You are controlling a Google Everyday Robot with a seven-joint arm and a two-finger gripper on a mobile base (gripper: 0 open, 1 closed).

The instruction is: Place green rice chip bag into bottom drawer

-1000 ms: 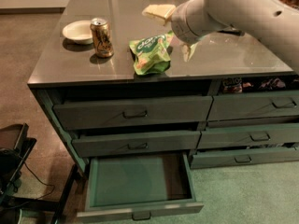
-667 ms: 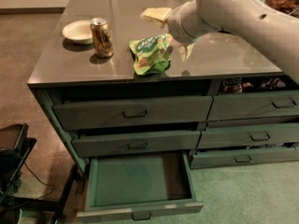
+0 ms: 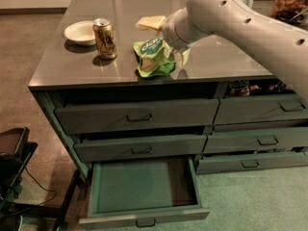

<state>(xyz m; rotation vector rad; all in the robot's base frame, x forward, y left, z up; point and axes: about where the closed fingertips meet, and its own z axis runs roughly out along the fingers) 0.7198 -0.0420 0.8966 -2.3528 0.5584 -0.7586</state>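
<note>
The green rice chip bag [image 3: 153,57] lies crumpled near the front edge of the grey countertop [image 3: 96,76], lime green with white lettering. My gripper [image 3: 176,57] is at the bag's right edge, low over the counter, partly hidden behind my pale wrist and arm [image 3: 231,18]. I cannot tell whether it touches the bag. The bottom drawer [image 3: 144,186] of the left stack is pulled out below the counter, showing its teal-green inside, with its dark front and loop handle [image 3: 145,221] toward me.
A gold soda can [image 3: 105,38] and a white bowl [image 3: 81,32] stand left of the bag. A pale yellow finger of my gripper is behind it. Two shut drawers [image 3: 137,115] sit above the open one. A narrower right-hand drawer stack [image 3: 260,138] is slightly ajar. Dark equipment [image 3: 12,162] stands on the floor at left.
My arm has moved left and a little down, bringing the gripper closer to the bag's right edge. The bag, can and drawer have not moved.
</note>
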